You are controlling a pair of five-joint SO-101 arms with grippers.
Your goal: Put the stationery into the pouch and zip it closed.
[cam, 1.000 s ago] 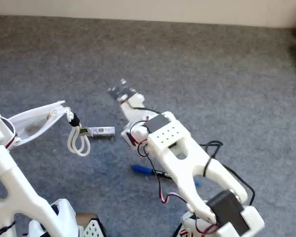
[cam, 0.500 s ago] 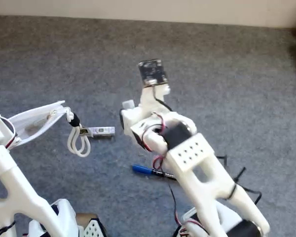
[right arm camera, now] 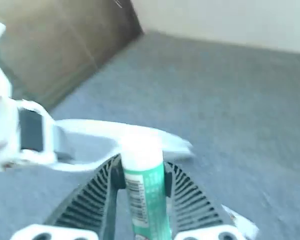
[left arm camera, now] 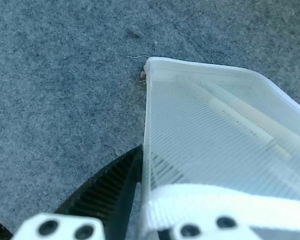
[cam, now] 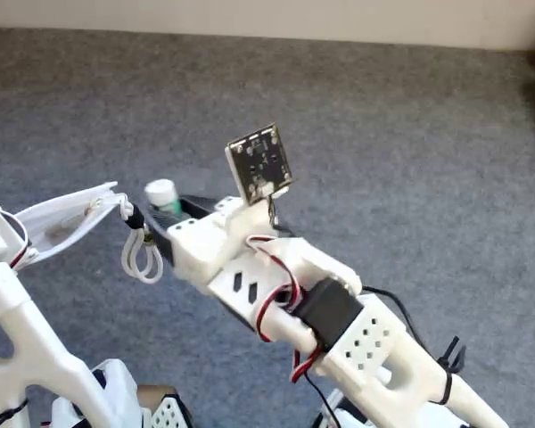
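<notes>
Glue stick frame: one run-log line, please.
right gripper: shut on glue stick | left gripper: shut on pouch | glue stick: beside pouch, not inside | stage: insertion pending

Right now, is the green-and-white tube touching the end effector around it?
Touching. The right wrist view shows the glue stick pressed between both ribbed black fingers of the right end effector, no gap on either side.
</notes>
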